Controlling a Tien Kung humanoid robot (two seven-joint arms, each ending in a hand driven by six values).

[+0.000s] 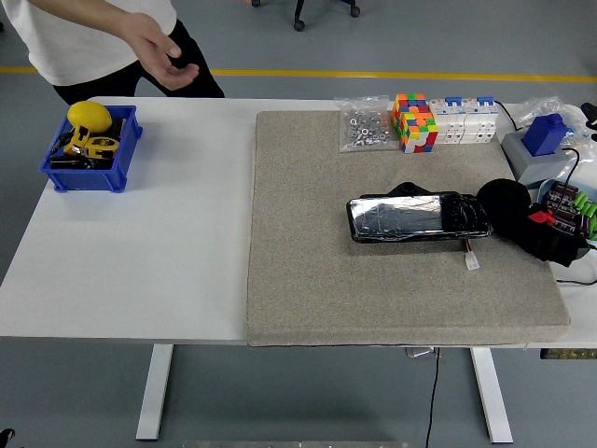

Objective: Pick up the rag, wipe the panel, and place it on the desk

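Note:
A glossy black panel (420, 217) lies flat on the grey felt mat (373, 299), right of the mat's middle. A loose black thing with a red mark lies at the panel's right end. It is a matte black bundle that looks like the rag (504, 199), which touches the panel's right end. My left arm is out of view.
A person stands at the far left, one hand (173, 61) open above the table. A blue bin (91, 154) holds a yellow object. Behind the panel are a bag of nuts (366, 126), a coloured cube (415, 121) and white breakers (464, 119). A blue part (546, 133) sits far right.

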